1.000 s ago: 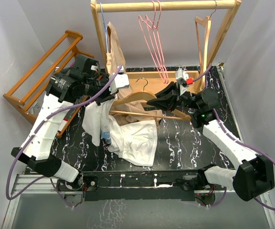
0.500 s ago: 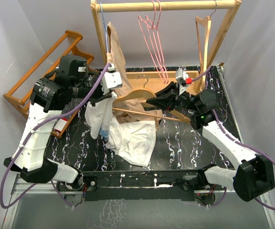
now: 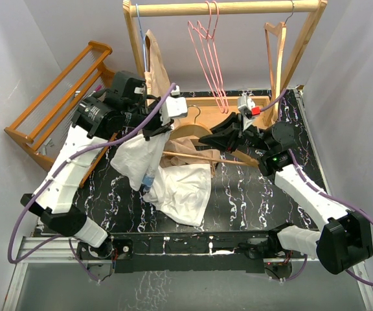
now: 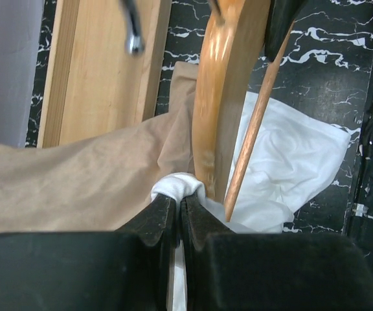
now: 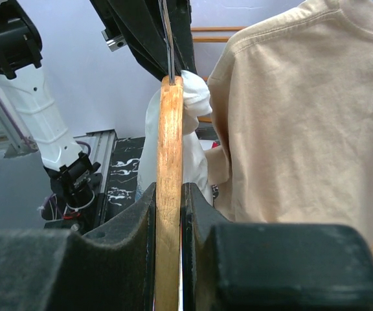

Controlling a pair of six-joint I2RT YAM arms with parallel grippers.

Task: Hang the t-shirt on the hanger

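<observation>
Black marbled table (image 3: pixel 251 194), white t-shirt (image 3: pixel 183 191), grey walls (image 3: pixel 57 26), wooden rack (image 3: pixel 238 8)

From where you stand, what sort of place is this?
Most likely a robotics test cell staged as a laundry corner: a wooden clothes rail hung with pink wire hangers, a white t-shirt trailing onto a black marbled table, and two robot arms bolted at its near edge.

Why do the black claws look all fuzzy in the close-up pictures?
Left wrist view: the left claw sits very near the lens, so it blurs; the t-shirt beyond is sharper. Right wrist view: same for the right claw, wooden hanger crisper. Top view: everything sharp, soft even light.
</observation>
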